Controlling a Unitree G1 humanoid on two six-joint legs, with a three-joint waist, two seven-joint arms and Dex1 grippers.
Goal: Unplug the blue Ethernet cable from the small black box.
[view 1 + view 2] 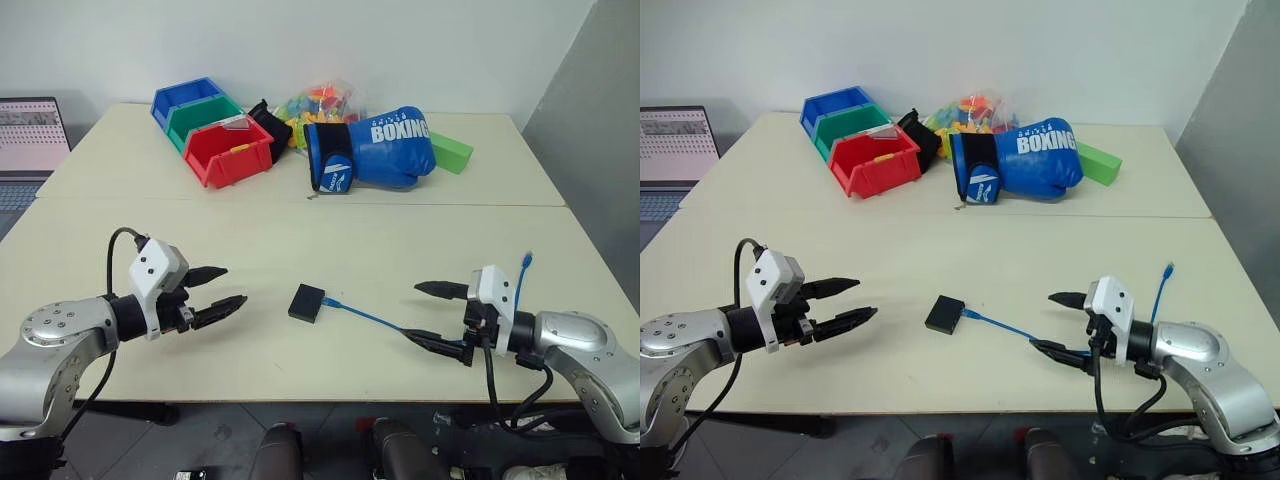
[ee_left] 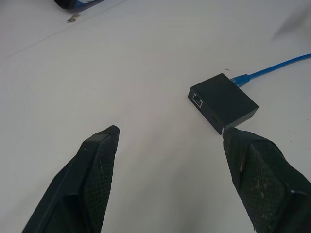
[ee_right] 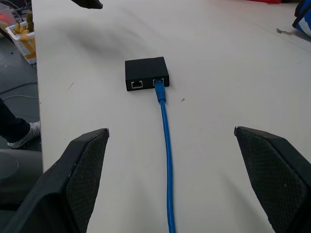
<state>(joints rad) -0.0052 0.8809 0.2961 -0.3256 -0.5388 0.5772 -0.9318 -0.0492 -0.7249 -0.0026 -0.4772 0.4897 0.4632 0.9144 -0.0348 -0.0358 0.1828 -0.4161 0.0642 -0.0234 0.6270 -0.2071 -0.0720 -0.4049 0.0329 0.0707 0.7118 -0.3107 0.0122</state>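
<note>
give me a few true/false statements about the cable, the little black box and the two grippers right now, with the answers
1. The blue Ethernet cable is plugged into the small black box. True.
2. The left gripper is shut on the box. False: its fingers are apart and it hovers clear of the box, holding nothing.
3. The right gripper is open, with the cable running between its fingers toward the box. True.
4. The box sits inside the red bin. False: it lies on the bare table between the two grippers.
5. The box has a second, empty port beside the plugged one. True.
</note>
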